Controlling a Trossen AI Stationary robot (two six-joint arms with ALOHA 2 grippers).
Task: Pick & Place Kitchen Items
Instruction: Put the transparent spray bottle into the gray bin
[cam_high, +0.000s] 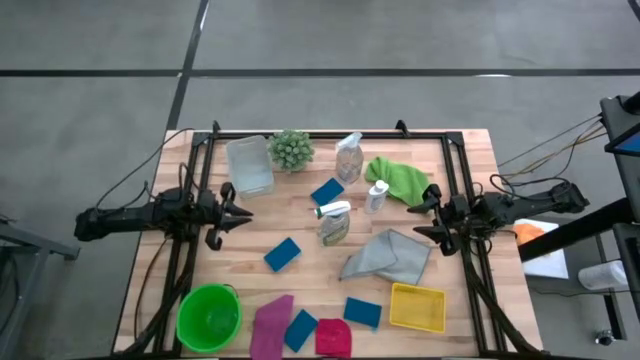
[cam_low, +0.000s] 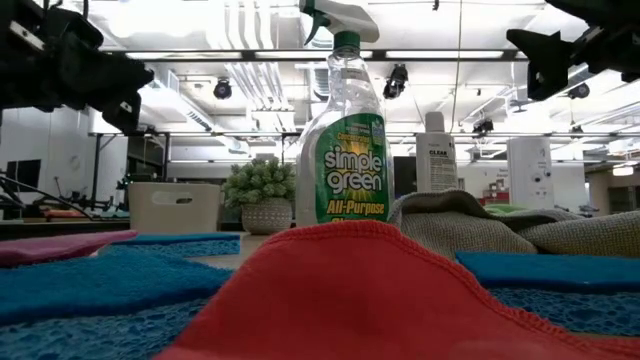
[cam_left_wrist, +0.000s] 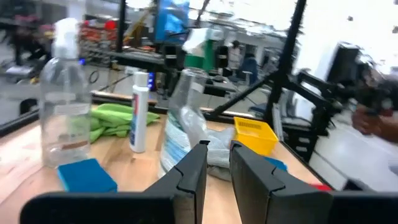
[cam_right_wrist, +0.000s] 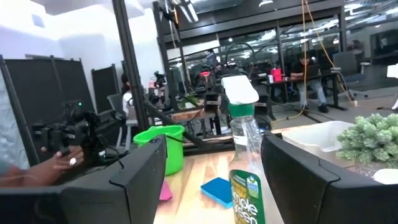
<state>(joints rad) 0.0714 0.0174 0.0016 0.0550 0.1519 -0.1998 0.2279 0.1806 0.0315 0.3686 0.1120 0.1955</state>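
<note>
1. The left gripper (cam_high: 243, 212) is hovering over the left part of the wooden table (cam_high: 470, 150), holding nothing; its two fingers (cam_left_wrist: 194, 171) are standing close together with only a narrow gap between them.
2. The right gripper (cam_high: 425, 212) is hanging over the right part of the table, jaws spread wide — nothing between them.
3. A spray bottle with a green label (cam_high: 334, 222) is standing near the middle of the table, between the two grippers; a second clear spray bottle (cam_high: 349, 157) is standing farther back, and a small white-capped bottle (cam_high: 376, 196) is standing beside the green cloth (cam_high: 398, 178).
4. The grey cloth (cam_high: 390, 256) is lying crumpled just in front of the right gripper.
5. Blue sponges are lying scattered — one (cam_high: 327, 191) beside the bottles, one (cam_high: 282, 254) left of centre, two more (cam_high: 362, 311) near the front edge.
6. The pink cloth (cam_high: 270, 325) and the red cloth (cam_high: 334, 337) are lying at the front edge, between the green bucket (cam_high: 209, 318) and the yellow tray (cam_high: 417, 306).
7. A clear bin (cam_high: 249, 165) and a small potted plant (cam_high: 290, 150) are sitting at the back.
</note>
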